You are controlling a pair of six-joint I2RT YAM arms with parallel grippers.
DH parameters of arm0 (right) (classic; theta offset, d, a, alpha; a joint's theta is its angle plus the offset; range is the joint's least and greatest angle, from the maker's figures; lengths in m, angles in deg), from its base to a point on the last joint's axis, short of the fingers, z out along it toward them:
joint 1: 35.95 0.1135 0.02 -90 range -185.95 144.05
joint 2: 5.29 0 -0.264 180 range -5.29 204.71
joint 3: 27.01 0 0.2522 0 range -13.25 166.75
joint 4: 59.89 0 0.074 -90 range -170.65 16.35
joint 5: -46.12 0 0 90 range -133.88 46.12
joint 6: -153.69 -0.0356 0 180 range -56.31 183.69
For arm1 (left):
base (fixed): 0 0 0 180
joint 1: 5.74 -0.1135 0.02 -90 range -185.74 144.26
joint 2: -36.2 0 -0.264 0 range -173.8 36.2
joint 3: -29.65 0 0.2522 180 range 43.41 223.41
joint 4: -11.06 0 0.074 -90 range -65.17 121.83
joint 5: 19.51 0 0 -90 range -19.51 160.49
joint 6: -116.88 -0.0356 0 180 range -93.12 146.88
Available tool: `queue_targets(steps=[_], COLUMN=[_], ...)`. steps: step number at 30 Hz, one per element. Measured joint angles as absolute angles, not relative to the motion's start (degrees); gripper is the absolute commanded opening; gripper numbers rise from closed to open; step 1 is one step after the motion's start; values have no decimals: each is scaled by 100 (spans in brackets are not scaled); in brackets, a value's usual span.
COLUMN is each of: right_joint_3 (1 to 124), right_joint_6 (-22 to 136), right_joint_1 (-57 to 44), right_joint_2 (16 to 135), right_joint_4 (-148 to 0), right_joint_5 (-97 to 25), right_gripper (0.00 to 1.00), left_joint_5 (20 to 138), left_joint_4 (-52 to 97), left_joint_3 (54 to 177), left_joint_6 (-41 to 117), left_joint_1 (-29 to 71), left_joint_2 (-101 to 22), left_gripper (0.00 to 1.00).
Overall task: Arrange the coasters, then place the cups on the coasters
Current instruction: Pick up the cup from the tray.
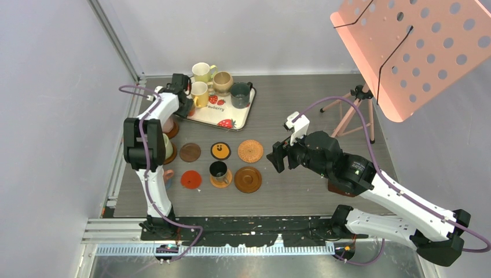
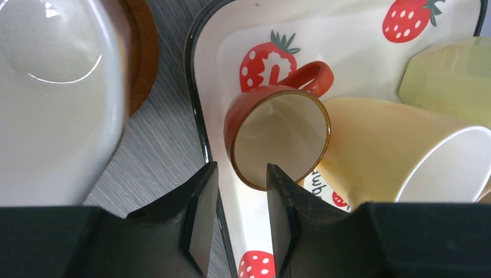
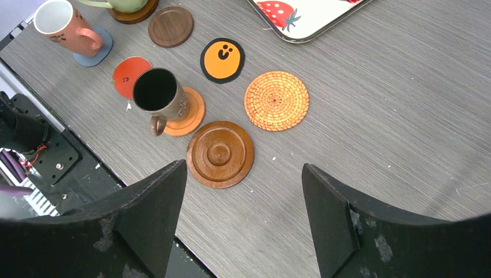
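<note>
Seen from above, the left pincer [image 1: 186, 104] dips at the strawberry tray's [image 1: 242, 113] edge, and the right pincer [image 1: 277, 157] hangs over the worktop [image 1: 278, 92] beside the coaster rows.

The left wrist view shows narrow jaws with nothing clamped. The orange-brown cup [image 2: 278, 139] sits just ahead of the tips, apparently against a pale yellow cup [image 2: 382, 150] to its right. I'd straddle the rim wall squarely before closing, so the neighbour isn't dragged.

In the right wrist view the jaws are wide and empty, with a brown wooden coaster [image 3: 220, 153] just ahead between them.
</note>
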State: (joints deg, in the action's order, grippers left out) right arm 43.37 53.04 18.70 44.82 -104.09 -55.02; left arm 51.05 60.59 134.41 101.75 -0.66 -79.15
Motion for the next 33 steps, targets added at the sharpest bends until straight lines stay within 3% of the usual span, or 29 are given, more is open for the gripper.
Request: queue_targets(steps=[10,20,28,33], right_joint_3=[4337,4337,4337,4337], right_joint_6=[5302,5271,5245,5153], right_joint_1=[1870,1870,1870,1870], right_joint_2=[4482,4482,4381,4370], right_joint_4=[-10409,-10409,-10409,-10409], right_joint_5=[-5521,-5495,-5495,-5493], right_gripper=[80,80,80,80], left_joint_5=[5184,5179,5171,5153], left_joint_4=[5963,5990,6009,6068], left_joint_3=[13441,13436,13434,13434], left_joint_6=[10188,10188,10142,10033], left_joint_1=[-90,-101,-108,-117], left_joint_2=[-7994,-7994,-7994,-7972], left_gripper=[26,23,3,0])
